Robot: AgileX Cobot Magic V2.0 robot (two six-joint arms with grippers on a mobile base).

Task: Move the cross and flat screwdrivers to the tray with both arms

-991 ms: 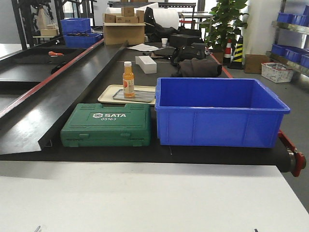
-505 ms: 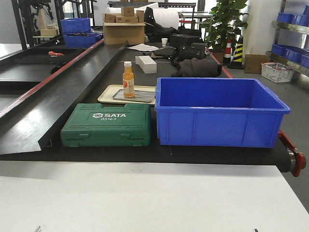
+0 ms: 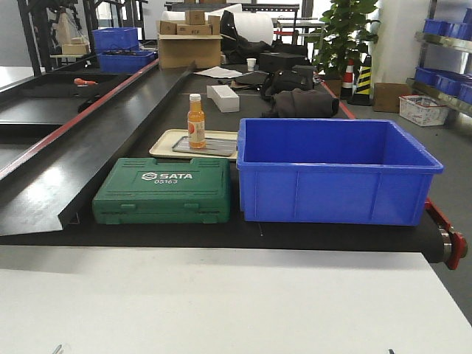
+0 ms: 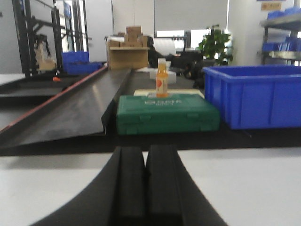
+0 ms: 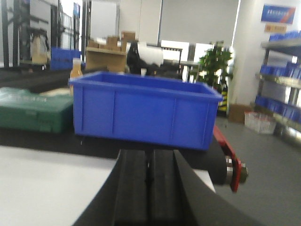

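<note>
No screwdriver shows in any view, though the grey tray does; whether the screwdrivers lie inside the blue bin [image 3: 332, 195] or the green case [image 3: 164, 190] cannot be told. The left gripper [image 4: 145, 157] and right gripper [image 5: 150, 160] hover low over the near white table [image 3: 221, 302], fingers pressed together on nothing. Screwdrivers are likely stiff, light and prone to rolling, so the thick handle is the surest hold.

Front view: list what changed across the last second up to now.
Nothing visibly changed. The green case, the blue bin and the bottle on the beige tray all sit where they were, and no arm has come into this view.
</note>
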